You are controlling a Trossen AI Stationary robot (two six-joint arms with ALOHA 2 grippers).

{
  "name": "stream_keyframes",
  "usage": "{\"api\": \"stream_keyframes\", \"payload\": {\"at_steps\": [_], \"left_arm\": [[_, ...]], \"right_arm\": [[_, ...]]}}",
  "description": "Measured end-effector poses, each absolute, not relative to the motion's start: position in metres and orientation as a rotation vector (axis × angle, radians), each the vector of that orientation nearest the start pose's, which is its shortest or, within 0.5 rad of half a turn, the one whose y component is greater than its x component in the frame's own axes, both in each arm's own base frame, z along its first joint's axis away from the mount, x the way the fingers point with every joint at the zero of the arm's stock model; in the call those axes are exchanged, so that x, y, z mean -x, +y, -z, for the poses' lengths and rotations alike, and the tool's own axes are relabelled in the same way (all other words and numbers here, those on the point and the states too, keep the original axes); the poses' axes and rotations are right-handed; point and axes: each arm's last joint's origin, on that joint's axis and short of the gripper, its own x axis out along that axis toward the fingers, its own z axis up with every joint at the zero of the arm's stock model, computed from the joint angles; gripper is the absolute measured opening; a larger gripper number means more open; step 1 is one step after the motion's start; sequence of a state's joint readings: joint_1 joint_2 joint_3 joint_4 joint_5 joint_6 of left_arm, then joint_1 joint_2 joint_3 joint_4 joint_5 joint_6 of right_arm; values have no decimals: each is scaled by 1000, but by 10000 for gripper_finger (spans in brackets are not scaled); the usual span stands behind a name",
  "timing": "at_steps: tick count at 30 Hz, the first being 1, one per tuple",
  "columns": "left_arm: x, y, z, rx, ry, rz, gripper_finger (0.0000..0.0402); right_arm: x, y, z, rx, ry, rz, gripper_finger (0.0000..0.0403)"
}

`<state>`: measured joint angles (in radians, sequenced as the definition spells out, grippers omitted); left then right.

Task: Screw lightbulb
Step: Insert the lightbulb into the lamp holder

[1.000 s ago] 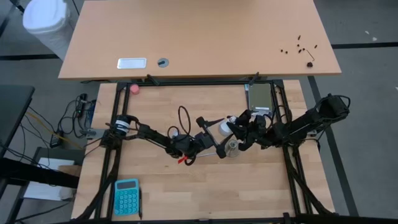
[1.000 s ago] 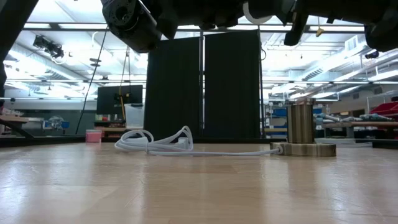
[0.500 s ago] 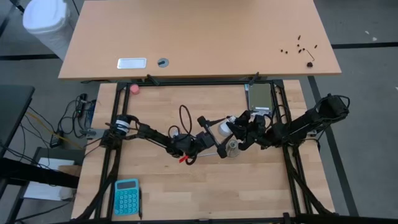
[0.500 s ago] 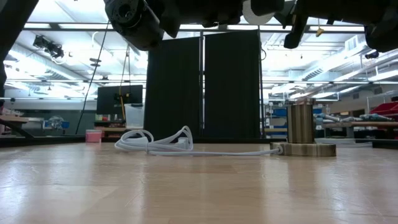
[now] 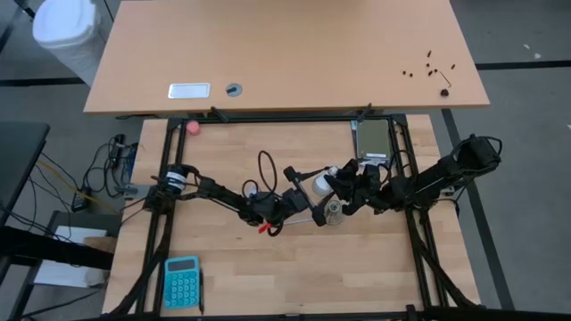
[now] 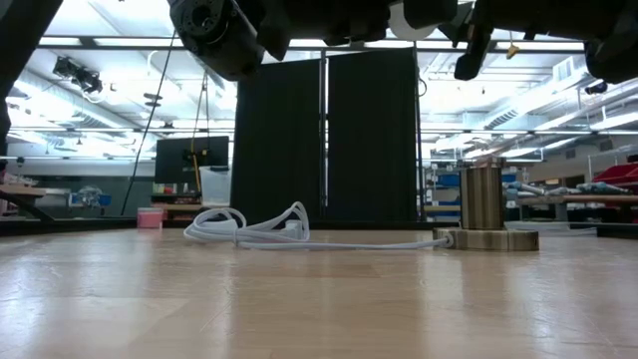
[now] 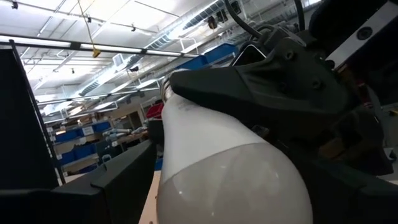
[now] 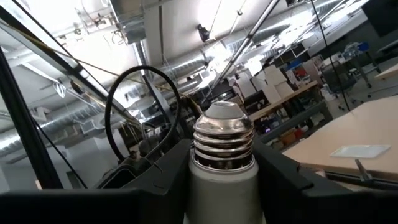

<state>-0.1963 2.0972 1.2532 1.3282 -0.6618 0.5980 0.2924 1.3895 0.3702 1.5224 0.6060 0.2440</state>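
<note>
Gripping lightbulb (image 5: pixel 319 185) | right claw (image 5: pixel 336 188) clamped | left claw (image 5: pixel 299 193) spread | no legible writing

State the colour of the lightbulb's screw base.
Silvery-grey metal, ribbed with threads; the lightbulb shows this best in the right wrist view.

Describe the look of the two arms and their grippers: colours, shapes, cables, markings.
Both arms are dark, nearly black, built of slim jointed links. The left arm has a pale band near its base, a black cable looping above its wrist and a small red detail beside the left gripper. The right arm ends in a bulkier dark shoulder block. The right gripper has broad, matte black fingers.
</note>
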Motion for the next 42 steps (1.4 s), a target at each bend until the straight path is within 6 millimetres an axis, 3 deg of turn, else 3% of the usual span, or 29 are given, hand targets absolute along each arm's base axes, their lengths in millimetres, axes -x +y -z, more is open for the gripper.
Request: {"api": "stream_keyframes", "payload": {"at_steps": [22,33,42], "left_arm": [[-433,-75,-231,-416,-236,-654,331],[-434,-76,-229,-437,-233,-616,278],[-434,-77,-229,-444,-237,-601,285]], "right_arm": [[-218,71,-228,-475,-459,370,153],[-218,70,-227,-522,-455,379,153],[-217,73,-227,-528,-450,381,153]]}}
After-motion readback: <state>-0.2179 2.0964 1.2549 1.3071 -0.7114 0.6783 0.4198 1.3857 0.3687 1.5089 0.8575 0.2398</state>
